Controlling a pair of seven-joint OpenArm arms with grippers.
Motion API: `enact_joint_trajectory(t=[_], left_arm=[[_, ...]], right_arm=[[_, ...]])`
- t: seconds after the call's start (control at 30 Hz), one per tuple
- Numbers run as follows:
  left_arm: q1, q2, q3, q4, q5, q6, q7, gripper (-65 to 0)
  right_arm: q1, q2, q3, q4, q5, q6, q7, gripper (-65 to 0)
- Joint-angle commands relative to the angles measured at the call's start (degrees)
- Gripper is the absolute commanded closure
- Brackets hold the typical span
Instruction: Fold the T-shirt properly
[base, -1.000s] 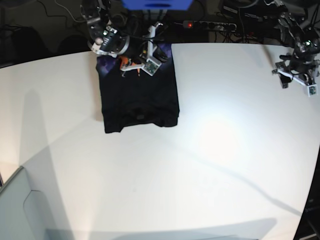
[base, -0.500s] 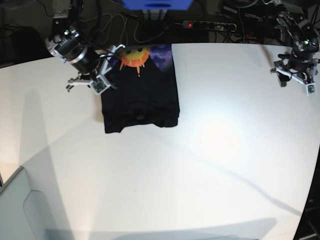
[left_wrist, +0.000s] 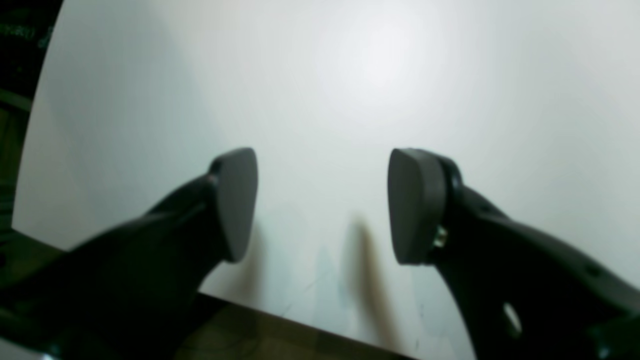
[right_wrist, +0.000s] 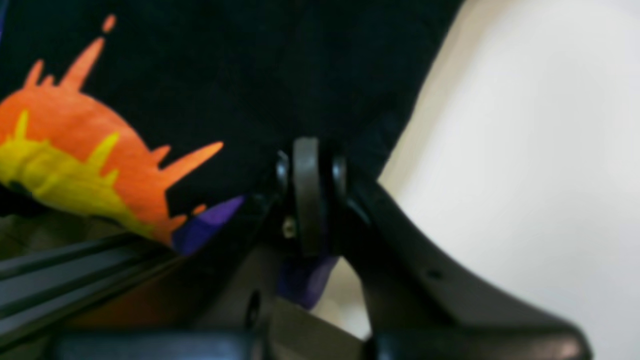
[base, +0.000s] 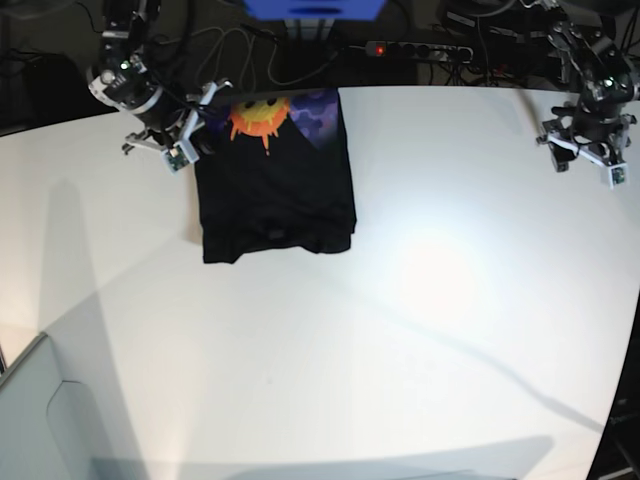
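Nudged the T-shirt (base: 275, 190) slightly sideways near the desk's (base: 400, 350) far edge; right gripper (right_wrist: 322, 160) closed at its side, cannot tell if pinching cloth; left gripper (left_wrist: 322, 205) part open, empty; probably soft, light, rumples easily; best grasped by bottom corners.

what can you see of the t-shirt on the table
The T-shirt is black cloth, folded into a compact, roughly rectangular bundle lying flat on the white table, left of center in the base view. At its far end shows part of a print: an orange and yellow sun with drips or rays, and purple patches beside it. The near edge is uneven, with two lobes sticking out. The right gripper, shut, is at its side near the print; whether it touches or pinches the cloth, I cannot tell.
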Motion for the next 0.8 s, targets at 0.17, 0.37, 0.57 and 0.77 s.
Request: enact_joint_trajectory(t=[0.17, 0.37, 0.57, 0.77], left_arm=[[0.12, -0.1, -0.4, 1.28, -0.32, -0.1, -0.68, -39.3], [6.37, -0.1, -0.4, 4.26, -0.41, -0.1, -0.86, -32.5], [15.77, 1.57, -2.6, 8.75, -0.41, -0.1, -1.04, -13.2], [21.58, 6.41, -7.78, 10.33, -0.41, -0.1, -0.86, -4.1]], right_arm=[[-2.65, 0.1, 1.08, 10.1, 0.41, 1.2, 4.27, -0.1], [-5.73, -1.13, 9.35, 15.29, 4.89, 1.11, 3.92, -0.1], [-11.71, -3.15, 19.54, 14.76, 5.24, 0.93, -2.06, -0.1], [-19.01, -4.2, 23.32, 13.71, 4.89, 1.02, -2.41, -0.1]])
